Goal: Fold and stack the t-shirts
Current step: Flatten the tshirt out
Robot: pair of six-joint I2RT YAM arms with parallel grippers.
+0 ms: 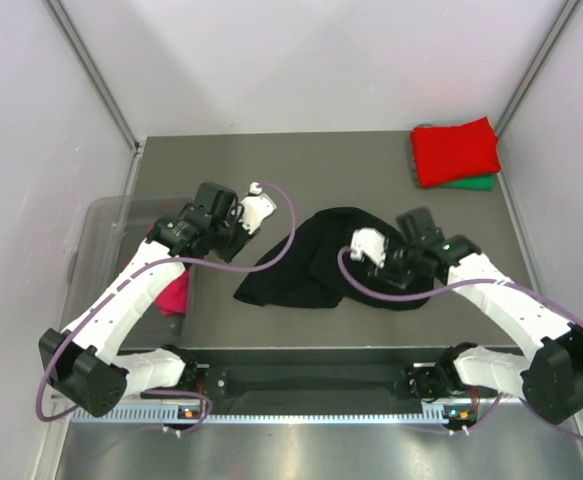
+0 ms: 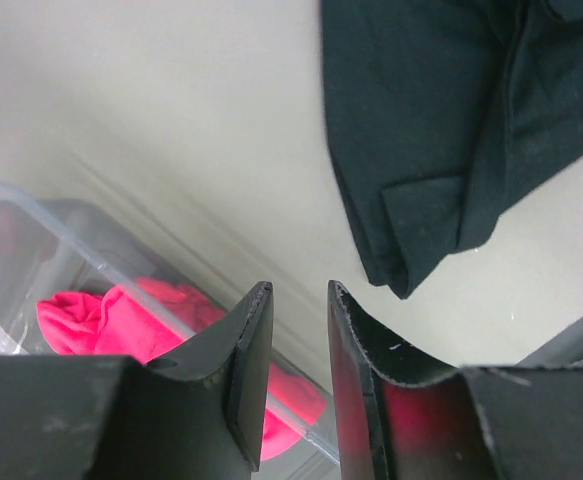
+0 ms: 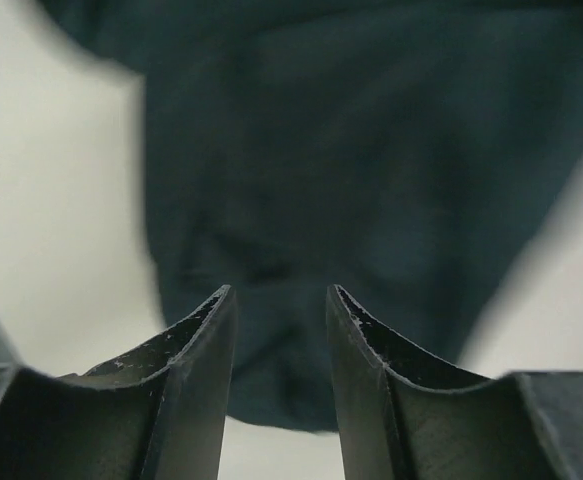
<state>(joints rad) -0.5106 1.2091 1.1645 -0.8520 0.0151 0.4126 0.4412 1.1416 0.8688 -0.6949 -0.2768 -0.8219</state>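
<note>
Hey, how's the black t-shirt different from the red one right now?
The black t-shirt lies crumpled and unfolded; the red t-shirt is folded into a neat rectangle. The black one lies directly on the table, centrally; the red one rests in the far right corner atop a green t-shirt. Both are soft cloth.

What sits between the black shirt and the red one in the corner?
Nothing: only bare grey table separates the black shirt from the red shirt, seen from the top camera.

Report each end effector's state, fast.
Left end effector: open, holding nothing.
Right end effector: open, holding nothing, over the black shirt.
</note>
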